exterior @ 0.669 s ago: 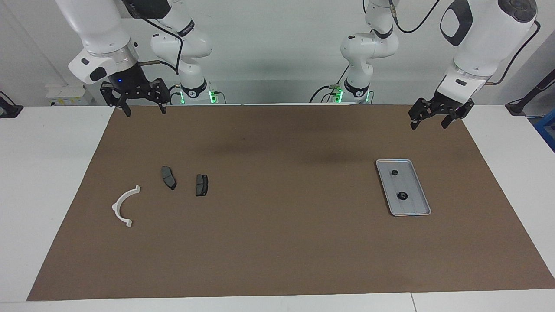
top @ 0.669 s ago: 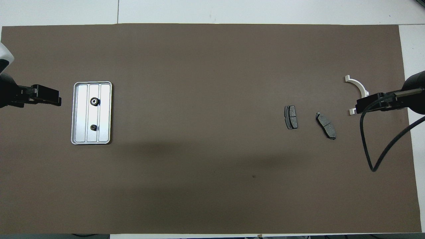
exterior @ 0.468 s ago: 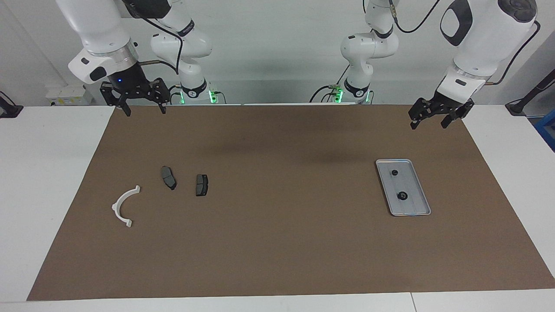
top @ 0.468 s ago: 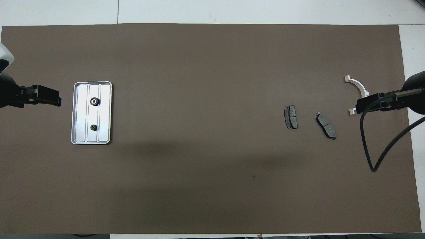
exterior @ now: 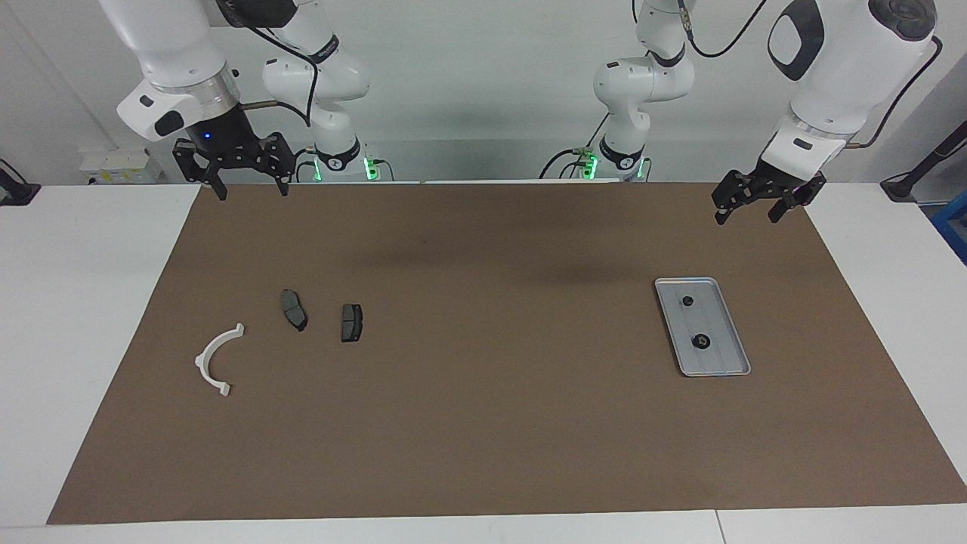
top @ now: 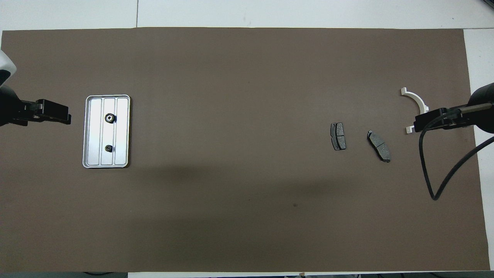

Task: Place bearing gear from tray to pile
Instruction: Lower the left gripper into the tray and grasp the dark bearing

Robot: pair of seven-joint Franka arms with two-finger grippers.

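Observation:
The silver tray (exterior: 725,355) lies on the brown mat toward the left arm's end and also shows in the overhead view (top: 121,131). Two small black bearing gears sit in it, one (exterior: 687,301) (top: 110,117) and another (exterior: 701,341) (top: 109,148). The pile lies toward the right arm's end: a white half-ring bracket (exterior: 215,359) (top: 417,100) and two dark pads (exterior: 294,309) (exterior: 351,323) (top: 338,136) (top: 379,145). My left gripper (exterior: 746,217) (top: 65,116) is open and empty, raised over the mat beside the tray. My right gripper (exterior: 253,193) (top: 418,123) is open and empty, raised over the mat by the bracket.
The brown mat (exterior: 483,423) covers most of the white table (exterior: 75,302). A black cable (top: 428,170) hangs from the right arm over the mat's edge.
Nothing has visibly moved.

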